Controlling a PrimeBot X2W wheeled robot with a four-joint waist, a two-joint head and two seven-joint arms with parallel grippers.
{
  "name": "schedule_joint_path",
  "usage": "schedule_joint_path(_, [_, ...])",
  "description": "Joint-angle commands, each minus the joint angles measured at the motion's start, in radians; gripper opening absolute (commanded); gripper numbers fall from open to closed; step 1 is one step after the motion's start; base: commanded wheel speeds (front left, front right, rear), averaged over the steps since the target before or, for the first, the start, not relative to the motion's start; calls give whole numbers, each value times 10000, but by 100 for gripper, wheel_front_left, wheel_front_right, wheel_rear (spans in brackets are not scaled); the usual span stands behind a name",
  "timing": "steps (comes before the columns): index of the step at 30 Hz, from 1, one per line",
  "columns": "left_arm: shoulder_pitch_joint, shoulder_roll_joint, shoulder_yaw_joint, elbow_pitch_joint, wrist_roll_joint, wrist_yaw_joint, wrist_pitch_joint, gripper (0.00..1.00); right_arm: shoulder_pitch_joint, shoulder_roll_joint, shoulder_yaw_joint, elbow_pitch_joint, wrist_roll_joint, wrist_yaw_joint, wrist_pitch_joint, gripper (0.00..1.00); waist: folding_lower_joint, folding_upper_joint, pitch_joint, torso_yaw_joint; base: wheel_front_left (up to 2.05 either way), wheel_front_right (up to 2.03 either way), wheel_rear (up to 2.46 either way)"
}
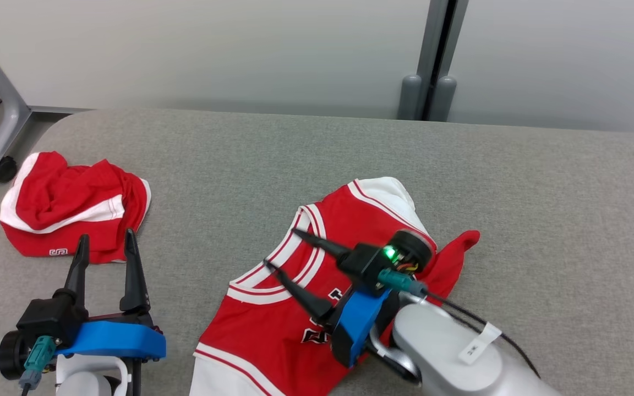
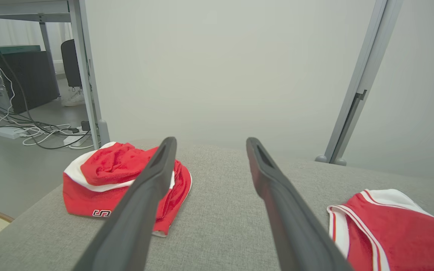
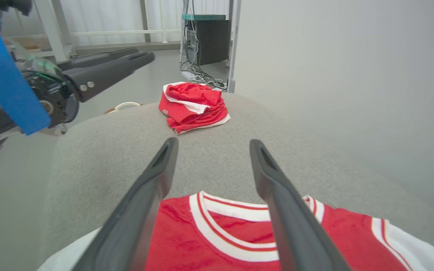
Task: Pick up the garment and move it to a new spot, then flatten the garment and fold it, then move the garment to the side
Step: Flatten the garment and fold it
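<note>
Rumpled red-and-white jersey (image 1: 253, 330), front up

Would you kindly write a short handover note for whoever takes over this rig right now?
The left gripper is open and empty, beside the crumpled shorts.
The right gripper is open and empty, over the neckline of the jersey.
The jersey lies front up on the table, with its far right side bunched.
Done: jersey set down. Left: flatten it, fold it, move it aside.
</note>
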Motion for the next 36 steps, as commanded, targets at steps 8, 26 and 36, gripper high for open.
schedule_joint_path(8, [286,39,164,-228,94,24,-29,100,1006,-522,-4145,-490,-1930,1,-36,100,-1,0,-146,-631,0,0,0])
schedule_joint_path(26, [390,68,165,-286,176,-5,-29,100,4186,-201,-8191,-1610,-3763,1,-15,100,-1,0,-251,-1006,0,0,0])
schedule_joint_path(36, [185,22,8,-288,151,-28,-29,100,3494,-85,-7461,-124,-3564,1,349,100,-1,0,-73,-613,0,0,0])
